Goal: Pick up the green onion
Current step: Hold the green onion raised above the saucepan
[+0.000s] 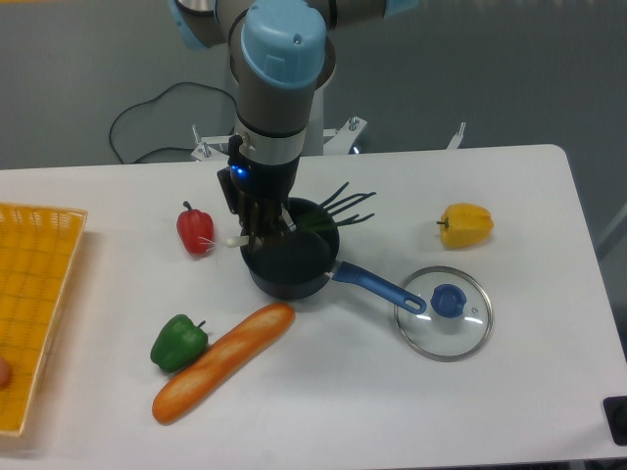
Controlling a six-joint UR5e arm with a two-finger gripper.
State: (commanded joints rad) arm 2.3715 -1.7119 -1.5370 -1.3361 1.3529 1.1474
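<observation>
Green onion [338,210] extends across a dark round pot [292,264], thin leaves fanned past the right edge, whitish root at left. Gripper [259,227] is lowered over it; closure cannot be told.

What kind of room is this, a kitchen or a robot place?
Probably a robot lab, not a real kitchen. A robot arm's gripper is lowered over a green onion that extends across a pot on a plain white table, with a cable on the grey floor.
</observation>
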